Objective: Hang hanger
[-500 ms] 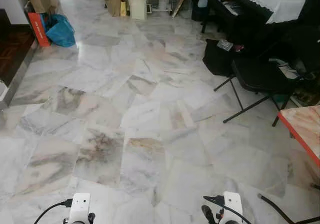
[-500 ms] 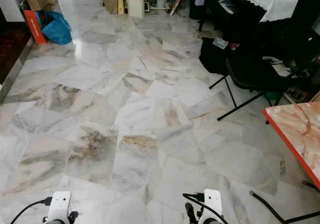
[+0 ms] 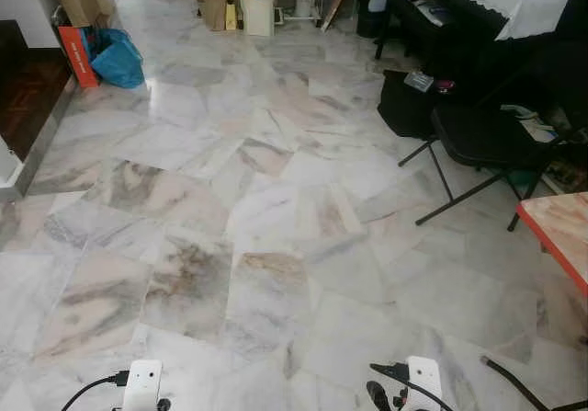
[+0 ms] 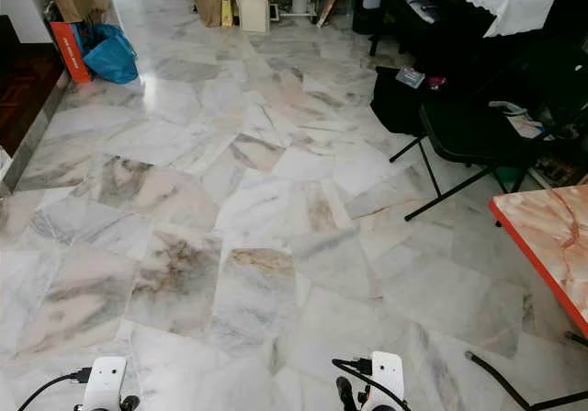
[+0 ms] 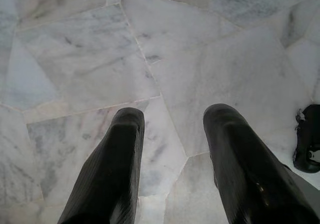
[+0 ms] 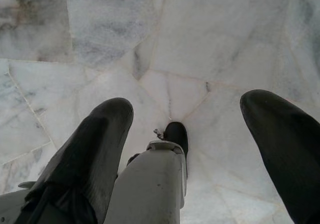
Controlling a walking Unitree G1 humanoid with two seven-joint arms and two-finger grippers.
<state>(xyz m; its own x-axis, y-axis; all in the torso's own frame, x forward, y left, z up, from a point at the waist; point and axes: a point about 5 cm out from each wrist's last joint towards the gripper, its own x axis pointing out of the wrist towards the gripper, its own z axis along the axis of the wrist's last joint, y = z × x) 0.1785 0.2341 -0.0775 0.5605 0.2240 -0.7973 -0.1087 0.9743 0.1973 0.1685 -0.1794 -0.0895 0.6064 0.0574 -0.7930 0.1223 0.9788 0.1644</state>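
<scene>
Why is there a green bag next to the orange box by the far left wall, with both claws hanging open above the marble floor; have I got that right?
Nearly. The bag is blue, not green, as the left eye view shows. It does sit beside the orange box, and the left claw and right claw hang open above the marble floor.

Head stereo pair: high up, tilted forward and down across the marble floor (image 3: 276,209). Both eyes share the black folding chair (image 3: 478,144), the blue bag (image 3: 118,57) and the orange-edged table (image 4: 542,245) (right eye takes in more of that table).

Left wrist: looks straight down along the left gripper (image 5: 172,129), well above the tiles.

Right wrist: same downward aim past the right gripper (image 6: 187,114), with the robot's own leg (image 6: 150,184) below.
</scene>
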